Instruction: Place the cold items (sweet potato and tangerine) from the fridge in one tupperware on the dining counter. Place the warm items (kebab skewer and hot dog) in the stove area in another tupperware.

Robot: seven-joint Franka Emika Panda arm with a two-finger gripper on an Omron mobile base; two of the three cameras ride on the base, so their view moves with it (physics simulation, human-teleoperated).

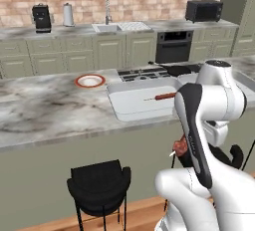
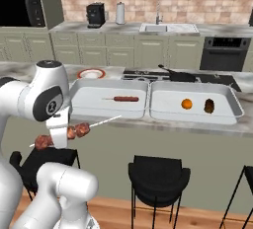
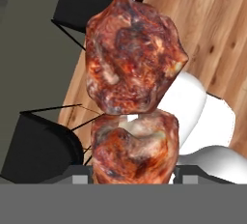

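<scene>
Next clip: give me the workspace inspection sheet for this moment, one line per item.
Surface: dining counter, marbled, carrying two tupperwares side by side.
Job's things: hot dog in left tupperware; tangerine and sweet potato in right tupperware; kebab skewer off the counter, below its edge.
Clutter: orange-rimmed plate beside the stove.
Grippers: gripper shut on kebab skewer, fingers at the meat chunks.
Cables: nothing seen.
Surroundings: black stools below the counter, wood floor.

kebab skewer (image 3: 132, 97) meat is looking rough and greasy-glossy, dining counter (image 2: 197, 124) is showing polished marble, floor (image 3: 212, 30) at 1 o'clock is looking like varnished wood.
</scene>
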